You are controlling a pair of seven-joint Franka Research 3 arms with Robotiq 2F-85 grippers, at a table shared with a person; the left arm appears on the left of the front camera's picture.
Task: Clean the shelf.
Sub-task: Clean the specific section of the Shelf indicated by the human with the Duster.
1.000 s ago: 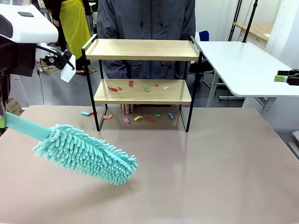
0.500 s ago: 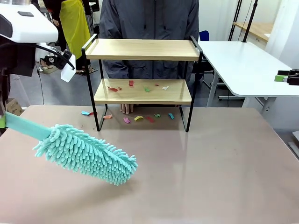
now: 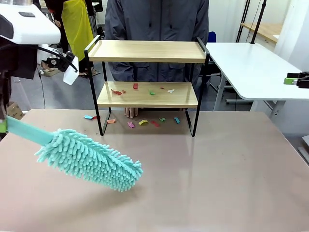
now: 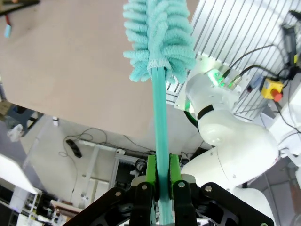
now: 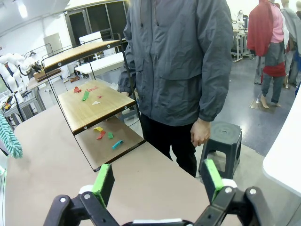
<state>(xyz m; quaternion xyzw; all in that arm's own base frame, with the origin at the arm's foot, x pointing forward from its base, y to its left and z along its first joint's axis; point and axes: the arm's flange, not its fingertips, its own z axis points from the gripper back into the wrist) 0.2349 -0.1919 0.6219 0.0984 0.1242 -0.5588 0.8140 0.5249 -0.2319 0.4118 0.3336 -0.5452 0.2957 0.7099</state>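
Worktop (image 3: 217, 183): beige; we see the shelf (image 3: 147, 50) at its far edge, coloured scraps (image 3: 151, 92) on the lower board (image 3: 183, 100).
Left gripper (image 4: 161, 165): pinching teal duster (image 3: 91, 159) handle.
Right gripper (image 5: 157, 181): spread, empty.

1. Shelf (image 3: 147, 51) (a small two-tier rack): two light wooden boards, one above the other, in a thin black metal frame with raised rails at both short ends.
2. Pose: upright on its four black legs, boards level, long side facing the front camera.
3. State: the lower board (image 3: 145, 95) carries scattered small paper scraps (image 3: 135, 86) in red, green and white.
4. Place: in the right wrist view the shelf (image 5: 96, 104) stands well beyond the fingers (image 5: 104, 182) of the right gripper (image 5: 158, 175), above and to the left of the left-hand finger, touching neither.
5. In that view it is seen cornerwise, one short end nearest the fingers.
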